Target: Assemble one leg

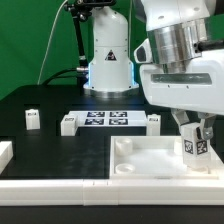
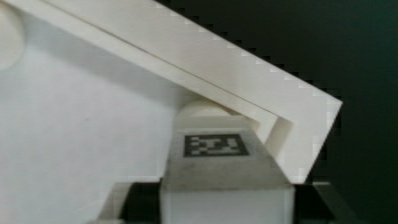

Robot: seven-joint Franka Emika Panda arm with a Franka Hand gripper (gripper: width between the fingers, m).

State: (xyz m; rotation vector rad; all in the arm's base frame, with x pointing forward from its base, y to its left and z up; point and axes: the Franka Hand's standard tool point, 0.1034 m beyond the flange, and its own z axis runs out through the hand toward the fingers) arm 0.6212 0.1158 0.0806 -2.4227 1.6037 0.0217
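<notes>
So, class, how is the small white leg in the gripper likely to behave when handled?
The leg looks like a solid plastic block, so probably stiff and light. Its smooth faces might slip in the gripper. Flat sides make rolling unlikely; a spare leg stands upright nearby.

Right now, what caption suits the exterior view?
Pincer grips a small white plastic tagged leg block at a corner of the large white square panel.

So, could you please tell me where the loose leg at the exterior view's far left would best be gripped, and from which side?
Probably its upper half, across two opposite flat sides, straight down from above. The far-left leg stands upright on the black table, apart from its neighbours, so its sides look free. The hand holds another leg.
</notes>
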